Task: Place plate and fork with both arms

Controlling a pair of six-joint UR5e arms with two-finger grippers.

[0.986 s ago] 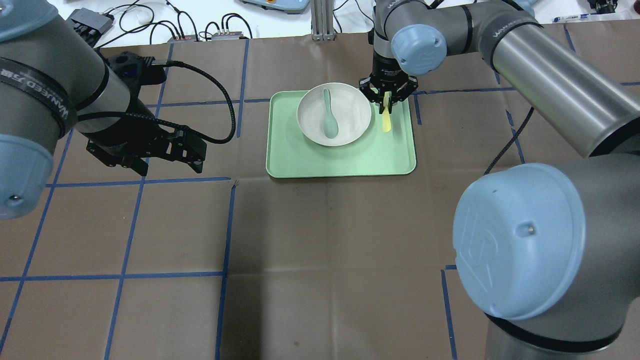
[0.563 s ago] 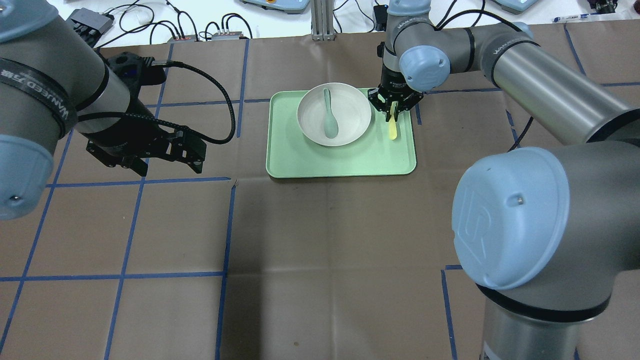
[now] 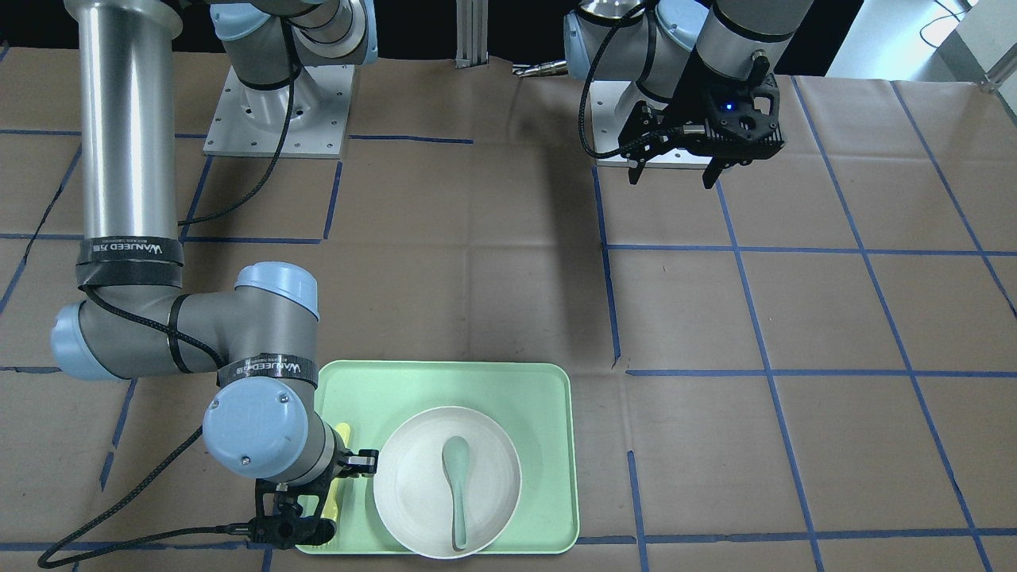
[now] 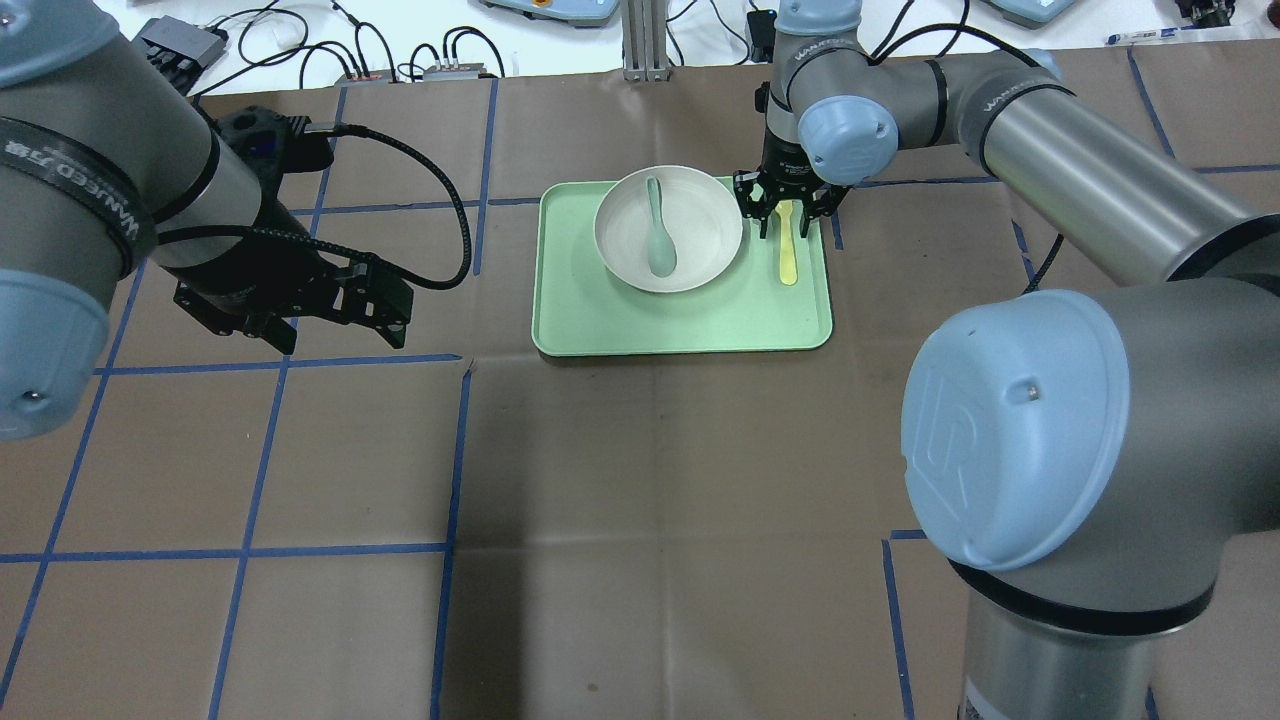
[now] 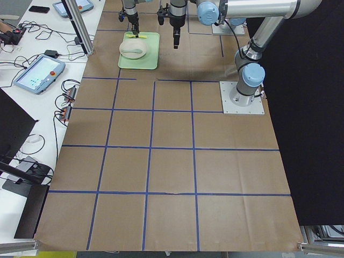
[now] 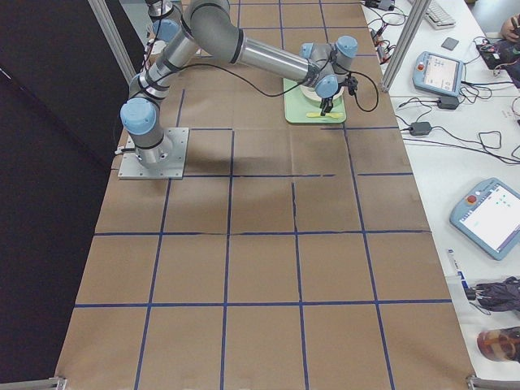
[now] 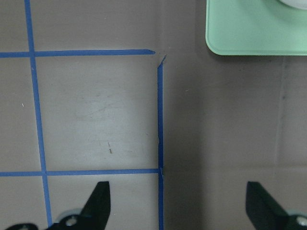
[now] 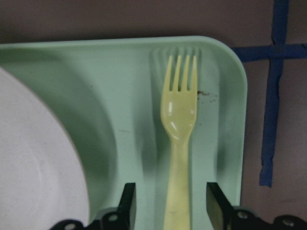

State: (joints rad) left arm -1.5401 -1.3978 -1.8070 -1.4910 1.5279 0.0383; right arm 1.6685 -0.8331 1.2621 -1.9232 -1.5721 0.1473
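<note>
**Fork down beside the plate: getting the gripper clear**

In the overhead view the mint-green tray [image 4: 680, 320] sits in the upper middle of the frame on the brown bench [image 4: 640, 480]. The plate [image 4: 705, 225] rests in the tray's upper half, with a grey-green spoon [image 4: 658, 238] lying in it. The fork [image 4: 788, 255] lies flat on the tray floor just to the right of the plate and apart from its rim. The wrist view shows its tines pointing toward the tray's far corner.

The right gripper [image 4: 787, 225] is low over the fork's handle. Its jaws are spread, one on each side of the handle, with a gap showing on both sides, so nothing is clamped. The left gripper [image 4: 340, 328] hangs over bare bench at centre left, well away from the tray, with its jaws wide apart and nothing between them.

With both task items lying on the tray, the step in hand looks like the right arm's withdrawal after release.

- **Rise straight up.** Any sideways drift this low could catch the handle with a jaw and skew the light plastic fork.
- **Keep the jaws spread** until they are well above the handle.
- **Mind the plate side.** The jaw nearer the plate has little room, so the arm should swing away only once it is above the rim.
</note>
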